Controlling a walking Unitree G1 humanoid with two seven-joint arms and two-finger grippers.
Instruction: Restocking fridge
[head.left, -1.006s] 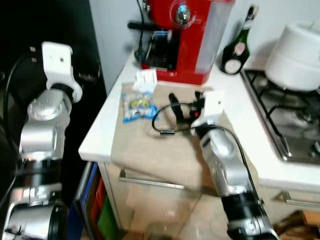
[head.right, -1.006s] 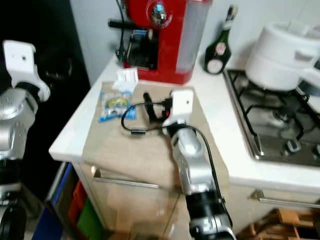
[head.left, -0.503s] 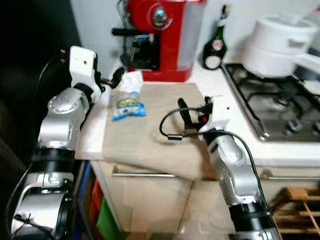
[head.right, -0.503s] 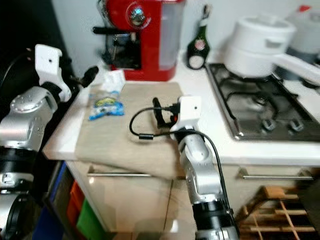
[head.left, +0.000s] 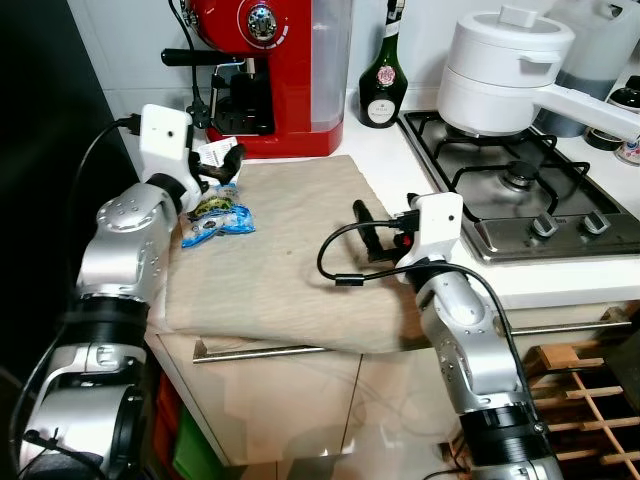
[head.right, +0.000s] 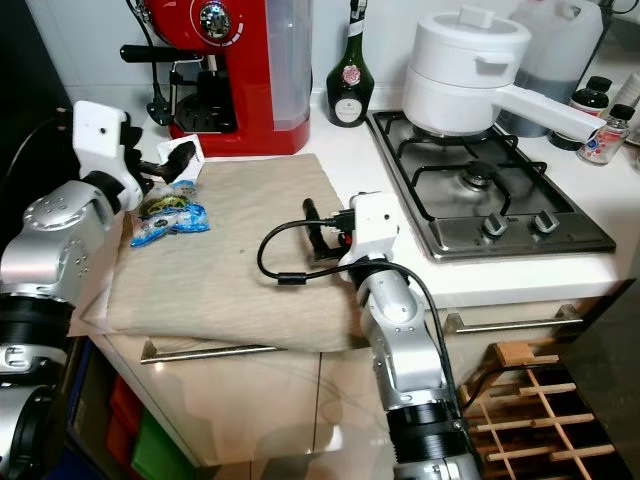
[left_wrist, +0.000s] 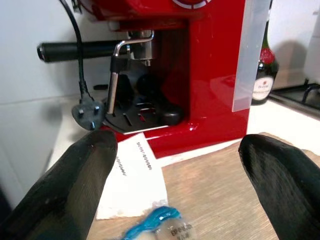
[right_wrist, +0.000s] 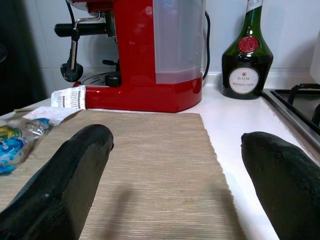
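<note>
- Left claw (head.left: 222, 168): fingers spread wide, empty, poised just above the blue-and-yellow packet at middle left of the frame.
- Blue-and-yellow packet (head.left: 217, 217): lies flat on the beige mat (head.left: 300, 260), beside a white paper slip (head.left: 212, 155); not gripped.
- Right claw (head.left: 373, 226): fingers spread, empty, low over the mat at centre frame, well apart from the packet.
- Table (head.left: 440, 250): also carries a red coffee machine (head.left: 270, 70), a dark bottle (head.left: 381, 70), and a white pot (head.left: 500, 70) on the hob.
- Progress: early by judgement; packet still to be picked up and carried to the fridge.
</note>
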